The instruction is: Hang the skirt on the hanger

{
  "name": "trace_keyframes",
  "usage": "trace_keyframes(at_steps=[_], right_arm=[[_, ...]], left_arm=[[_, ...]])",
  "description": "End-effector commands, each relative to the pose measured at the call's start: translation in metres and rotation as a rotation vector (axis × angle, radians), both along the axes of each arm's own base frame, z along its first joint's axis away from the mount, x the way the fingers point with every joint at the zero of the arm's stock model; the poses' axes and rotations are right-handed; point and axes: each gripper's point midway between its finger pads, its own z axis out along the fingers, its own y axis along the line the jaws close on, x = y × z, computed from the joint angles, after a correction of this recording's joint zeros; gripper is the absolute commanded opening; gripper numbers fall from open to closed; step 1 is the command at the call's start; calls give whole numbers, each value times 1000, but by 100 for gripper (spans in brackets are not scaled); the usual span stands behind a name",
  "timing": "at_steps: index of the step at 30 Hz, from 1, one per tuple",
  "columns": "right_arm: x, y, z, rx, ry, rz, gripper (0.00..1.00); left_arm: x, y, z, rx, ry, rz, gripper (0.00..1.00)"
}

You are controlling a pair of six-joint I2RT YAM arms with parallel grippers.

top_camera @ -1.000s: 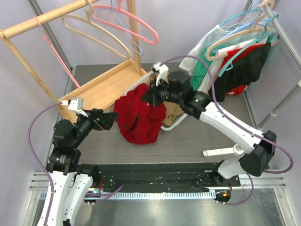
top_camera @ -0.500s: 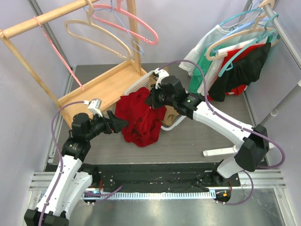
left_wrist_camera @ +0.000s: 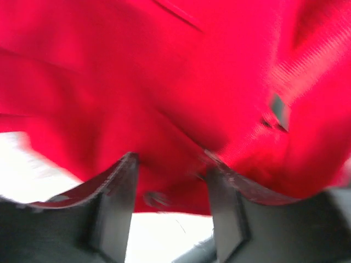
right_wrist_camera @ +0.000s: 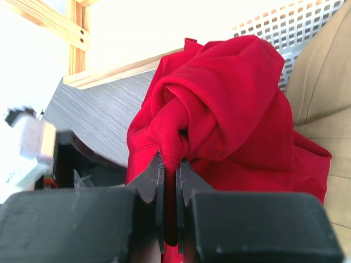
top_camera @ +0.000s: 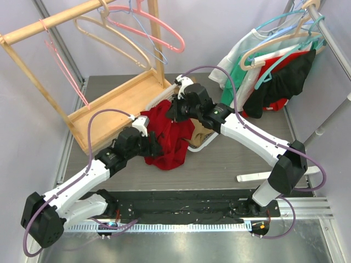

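The red skirt [top_camera: 167, 139] hangs bunched in mid-air above the table, beside a white mesh basket [top_camera: 204, 141]. My right gripper [top_camera: 174, 109] is shut on a fold at its top; in the right wrist view the jaws [right_wrist_camera: 170, 167] pinch red cloth [right_wrist_camera: 230, 109]. My left gripper [top_camera: 155, 147] is open and pushed against the skirt's left lower side; in the left wrist view red fabric [left_wrist_camera: 181, 82] fills the frame and lies between the spread fingers [left_wrist_camera: 118, 203]. Hangers, a pink one [top_camera: 159, 27] and a tan one [top_camera: 109, 41], hang on the wooden rack at the back left.
The wooden rack's base tray [top_camera: 118, 101] lies behind the left arm. A second rail at the back right holds clothes on hangers [top_camera: 274, 71]. The basket holds tan cloth [right_wrist_camera: 323, 82]. A white stand foot [top_camera: 258, 176] lies at the right.
My left arm has reached right and forward, bringing its open gripper up against the skirt. My right gripper has shifted slightly left with the skirt still held.
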Motion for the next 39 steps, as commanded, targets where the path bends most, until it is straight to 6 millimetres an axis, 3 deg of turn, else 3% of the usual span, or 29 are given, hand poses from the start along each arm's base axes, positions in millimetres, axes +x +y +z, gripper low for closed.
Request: trace_keyframes(at_steps=[1,5,9,12,16,18,25,27,29,30,32,34,35,36,39], right_arm=[[4,2,27,52,-41,-2,8],[2,1,23,47,-29,-1,9],[-1,1,20,47,-18,11,10],[-4,1,16,39,-7,25,12],[-7,-1,11,20,2,32,18],[-9,-3,8,8,7,35,29],[-19,-14,-8,-51,10,59,66],[-25,-21,-19,-85,21,75,69],[-32,-25,-19,-90,23,90,70],[-38,-29,-30,-109,39,103,70],[-46,-35,-29,-103,39,111,70],[-56,-43,-42,-124,69,111,70],[-61,-47,-39,-116,65,109,70],[-67,-52,-51,-133,86,113,70],[-86,-57,-61,-119,124,144,70]], left_arm=[[42,39,40,99,-193,255,53],[43,47,53,98,-249,280,52],[46,37,46,77,-247,252,52],[51,30,44,73,-241,235,40],[58,26,49,87,-266,223,14],[62,27,55,94,-283,233,0],[62,33,83,93,-339,241,0],[63,34,98,86,-362,248,0],[62,36,102,102,-349,249,0],[62,38,105,110,-346,256,0],[63,39,113,119,-341,265,0],[65,42,126,112,-351,287,0],[64,42,125,120,-339,284,0],[64,43,126,118,-337,289,0],[64,43,137,109,-338,299,0]])
